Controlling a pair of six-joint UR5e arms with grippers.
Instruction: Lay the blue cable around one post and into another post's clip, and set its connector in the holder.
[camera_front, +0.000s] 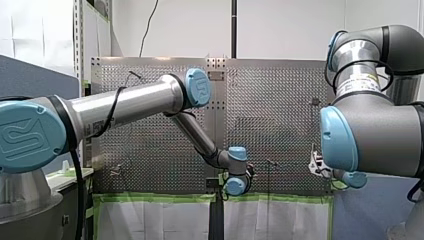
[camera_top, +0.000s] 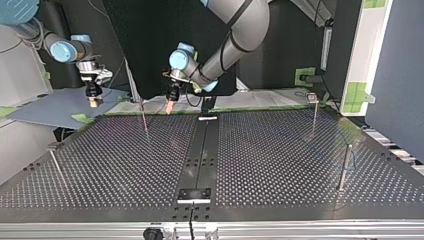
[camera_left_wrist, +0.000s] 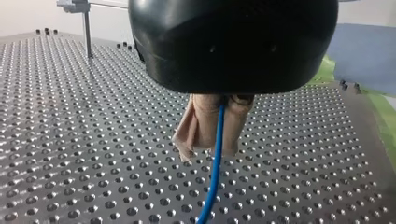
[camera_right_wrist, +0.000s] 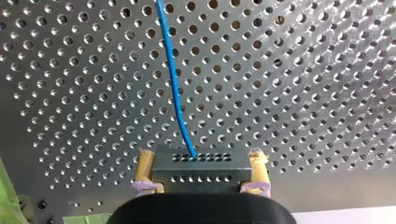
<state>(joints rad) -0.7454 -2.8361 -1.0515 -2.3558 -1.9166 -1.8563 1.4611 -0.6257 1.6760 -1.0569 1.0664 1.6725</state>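
Note:
My left gripper (camera_left_wrist: 211, 150) is shut on the blue cable (camera_left_wrist: 215, 177), pinched between beige pads (camera_left_wrist: 201, 126) a little above the perforated table (camera_left_wrist: 70, 140). The cable runs on ahead of the fingers. My right gripper (camera_right_wrist: 201, 161) is shut on the black connector (camera_right_wrist: 200, 171), held between yellow pads (camera_right_wrist: 144, 168), and the blue cable (camera_right_wrist: 174, 88) leaves the connector's face. In the top view my left gripper (camera_top: 170, 106) hangs over the table's far edge near the middle. My right gripper (camera_top: 93, 101) hangs beyond the far left corner.
Thin posts stand on the table at the top view's far left (camera_top: 145, 119), near left (camera_top: 55, 161), far right (camera_top: 314, 107) and near right (camera_top: 344, 167). A black block (camera_top: 194, 194) sits on the centre strip near the front edge, another (camera_top: 207, 118) at the far edge.

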